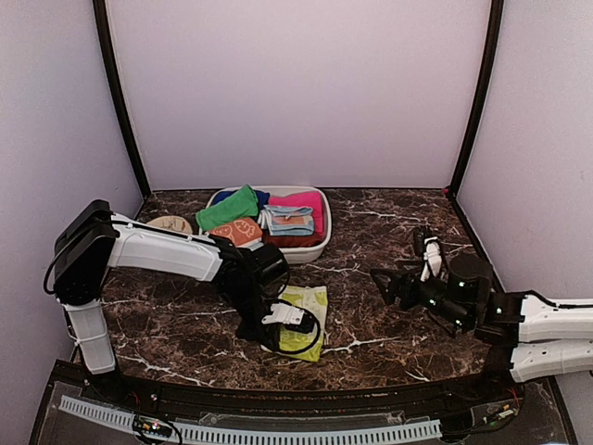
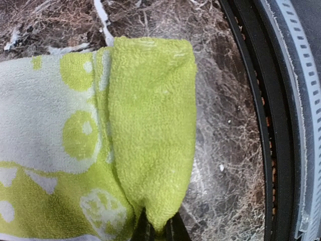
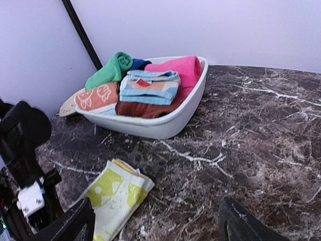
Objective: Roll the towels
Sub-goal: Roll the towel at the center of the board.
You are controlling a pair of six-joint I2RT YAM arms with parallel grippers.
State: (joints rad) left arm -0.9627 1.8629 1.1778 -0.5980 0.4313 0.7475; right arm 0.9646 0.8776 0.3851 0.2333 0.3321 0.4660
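The printed towel (image 2: 55, 130) is clamped at its end by the left fingers (image 2: 145, 232), folded over to begin a roll; right fingers (image 3: 70, 223) are held apart.

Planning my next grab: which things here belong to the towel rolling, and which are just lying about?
Job: printed towel, its folded edge pinched by the left gripper; green towel, in the white basin.
Also part of the job: orange cloth, pink cloth, blue striped cloth, dark red cloth, all in the basin.
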